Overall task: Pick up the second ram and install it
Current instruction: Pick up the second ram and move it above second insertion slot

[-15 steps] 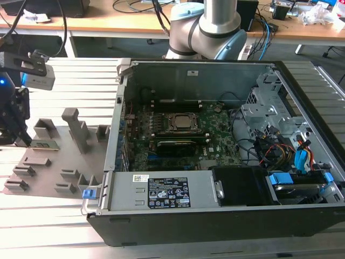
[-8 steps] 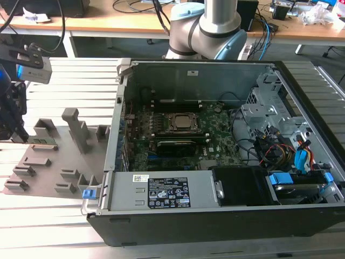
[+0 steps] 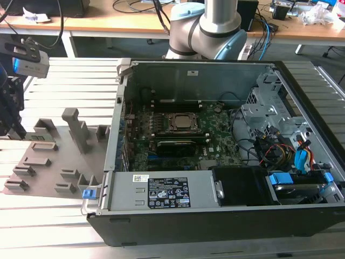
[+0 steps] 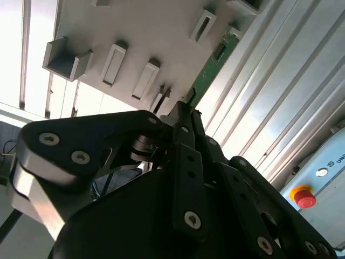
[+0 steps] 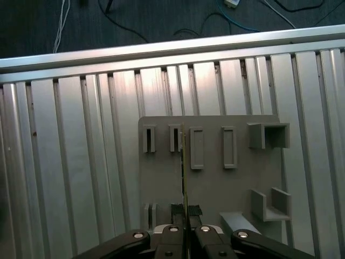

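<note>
As it stands on edge, the second ram [image 4: 211, 67] sits pinched between the fingers [image 5: 194, 211].

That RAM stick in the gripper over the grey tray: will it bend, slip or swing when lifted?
Probably stiff: the second ram runs straight from the gripper, no sag. Likely light, since it is so thin edge-on in the first wrist view. Clamped on its flat faces, it might pivot or slip.

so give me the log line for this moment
end effector: shut on thin green circuit-board ram stick | place: at grey plastic fixture tray | install: not yet done
</note>
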